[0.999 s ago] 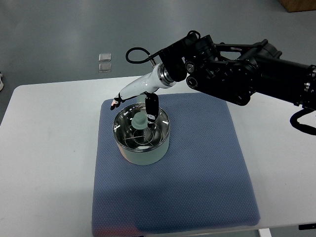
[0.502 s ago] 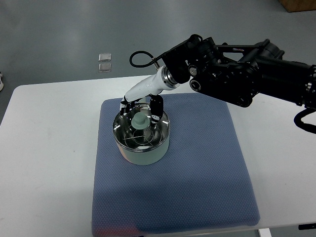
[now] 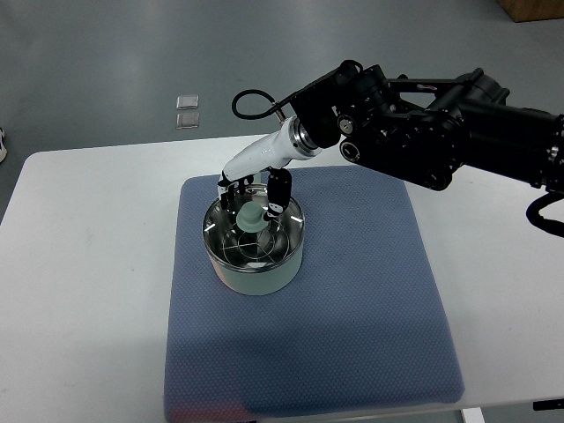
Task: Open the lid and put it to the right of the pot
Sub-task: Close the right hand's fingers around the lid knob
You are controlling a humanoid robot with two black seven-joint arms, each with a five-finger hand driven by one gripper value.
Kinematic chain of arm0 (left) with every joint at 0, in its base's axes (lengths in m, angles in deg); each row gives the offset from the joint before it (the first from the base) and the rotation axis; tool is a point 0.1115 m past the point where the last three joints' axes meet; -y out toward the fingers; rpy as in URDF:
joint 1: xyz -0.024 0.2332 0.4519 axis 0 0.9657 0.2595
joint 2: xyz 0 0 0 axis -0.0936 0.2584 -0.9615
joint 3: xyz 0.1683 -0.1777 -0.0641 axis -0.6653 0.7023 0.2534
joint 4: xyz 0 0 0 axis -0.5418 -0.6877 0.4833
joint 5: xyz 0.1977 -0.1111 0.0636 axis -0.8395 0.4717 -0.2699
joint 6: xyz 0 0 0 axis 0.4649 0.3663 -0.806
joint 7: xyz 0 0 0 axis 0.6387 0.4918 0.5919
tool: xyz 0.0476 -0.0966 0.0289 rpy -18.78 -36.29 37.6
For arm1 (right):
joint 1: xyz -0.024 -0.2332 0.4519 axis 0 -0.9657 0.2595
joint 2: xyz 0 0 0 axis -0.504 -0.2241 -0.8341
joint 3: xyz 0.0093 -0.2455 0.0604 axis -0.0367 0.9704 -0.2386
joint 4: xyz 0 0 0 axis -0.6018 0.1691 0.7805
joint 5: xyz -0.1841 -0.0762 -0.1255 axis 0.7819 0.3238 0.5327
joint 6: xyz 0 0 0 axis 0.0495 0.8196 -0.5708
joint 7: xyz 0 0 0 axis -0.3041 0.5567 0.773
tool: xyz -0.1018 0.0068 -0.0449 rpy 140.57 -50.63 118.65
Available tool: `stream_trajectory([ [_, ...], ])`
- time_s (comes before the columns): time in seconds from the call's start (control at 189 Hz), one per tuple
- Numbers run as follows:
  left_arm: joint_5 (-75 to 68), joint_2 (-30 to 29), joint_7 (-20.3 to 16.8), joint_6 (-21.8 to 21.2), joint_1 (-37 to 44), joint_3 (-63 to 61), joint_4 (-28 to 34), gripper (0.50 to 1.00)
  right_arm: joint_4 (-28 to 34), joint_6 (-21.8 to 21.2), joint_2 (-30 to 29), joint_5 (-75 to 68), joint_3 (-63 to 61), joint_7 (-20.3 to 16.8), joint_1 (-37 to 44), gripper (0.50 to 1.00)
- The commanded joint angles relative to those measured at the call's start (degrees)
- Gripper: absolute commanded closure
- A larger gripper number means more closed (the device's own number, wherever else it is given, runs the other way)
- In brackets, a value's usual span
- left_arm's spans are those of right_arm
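Grey floor lies beyond a white tabletop (image 3: pixel 79 264) spread with a blue mat (image 3: pixel 352 308), and toward the mat's left far part stands a pale green pot (image 3: pixel 255 264) with its glass lid (image 3: pixel 256 233) still on. Right hand (image 3: pixel 256 189) reaches in from the right on a black arm (image 3: pixel 441 132), its dark fingers (image 3: pixel 278 194) apart either side of the lid's green knob (image 3: pixel 250 218); whether they touch it cannot be told.
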Motion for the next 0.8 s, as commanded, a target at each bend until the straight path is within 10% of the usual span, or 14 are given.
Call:
stream_trajectory([
  [0.0, 0.0, 0.0, 0.0, 0.0, 0.0, 0.0, 0.0, 0.500, 0.0, -0.1, -0.1, -0.2, -0.1, 0.0, 0.6, 0.734],
  [0.793, 0.0, 0.0, 0.0, 0.0, 0.0, 0.0, 0.0, 0.500, 0.1, -0.1, -0.3, -0.3, -0.2, 1.2, 0.9, 0.765],
])
